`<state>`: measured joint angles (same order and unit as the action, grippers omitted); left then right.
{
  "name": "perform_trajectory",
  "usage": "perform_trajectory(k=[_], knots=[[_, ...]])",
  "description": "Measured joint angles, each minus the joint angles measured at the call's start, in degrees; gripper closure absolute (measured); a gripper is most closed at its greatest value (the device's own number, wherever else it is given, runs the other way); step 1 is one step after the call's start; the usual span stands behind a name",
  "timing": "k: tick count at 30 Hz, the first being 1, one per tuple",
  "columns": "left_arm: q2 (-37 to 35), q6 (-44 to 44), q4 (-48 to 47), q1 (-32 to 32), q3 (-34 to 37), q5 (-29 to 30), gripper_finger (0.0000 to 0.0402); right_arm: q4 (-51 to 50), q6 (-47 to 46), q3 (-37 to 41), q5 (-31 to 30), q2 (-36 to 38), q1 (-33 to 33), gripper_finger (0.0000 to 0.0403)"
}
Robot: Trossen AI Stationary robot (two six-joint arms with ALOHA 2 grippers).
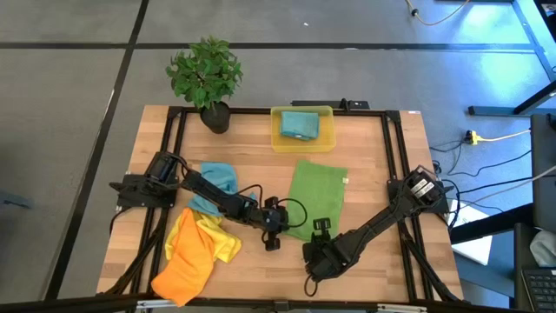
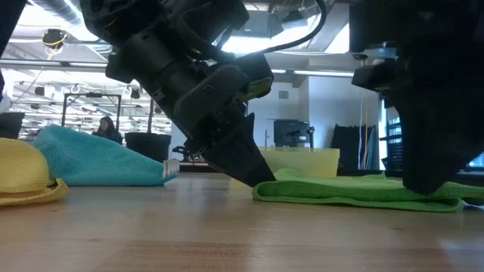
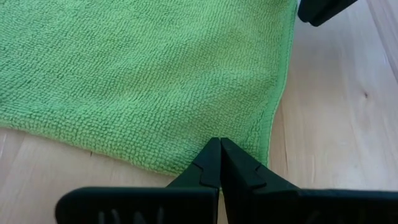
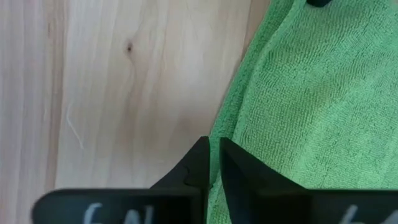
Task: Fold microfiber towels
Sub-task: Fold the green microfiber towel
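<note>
Left hand (image 3: 219,149) pinching green towel (image 3: 143,81), no readable writing

Looking at my rig from here: both arms are matte black, chunky segmented links with rounded joint housings. The left arm (image 1: 204,187) has a thin black cable looping loose off its forearm near the wrist, and the right arm (image 1: 382,222) has a lighter grey-silver block up at its shoulder joint. The left gripper (image 3: 219,154) ends in 2 flat black wedge fingers tapering to a sharp point, with stepped notches along the inner edges. The right gripper (image 4: 213,152) has the same 2 dark wedge fingers, plus white handwritten marks on the crossbar behind them; I can't read them.
</note>
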<state>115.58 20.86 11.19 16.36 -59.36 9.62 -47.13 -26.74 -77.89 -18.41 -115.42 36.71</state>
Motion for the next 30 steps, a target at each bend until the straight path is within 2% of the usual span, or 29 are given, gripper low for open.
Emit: perform_trajectory(k=[7,16,30], knots=[[0.0,0.0,-0.1,0.0,0.0,-0.1,0.0401,1.9,-0.9,4.7,1.3,0.2,-0.7,0.035],[-0.1,0.0,-0.3,-0.1,-0.1,-0.1,0.0401,-6.8,-6.9,5.1,-0.4,0.1,-0.8,0.035],[-0.1,1.1,-0.5,-0.1,-0.1,-0.2,0.0401,-10.7,-12.2,5.1,8.1,0.1,1.9,0.035]])
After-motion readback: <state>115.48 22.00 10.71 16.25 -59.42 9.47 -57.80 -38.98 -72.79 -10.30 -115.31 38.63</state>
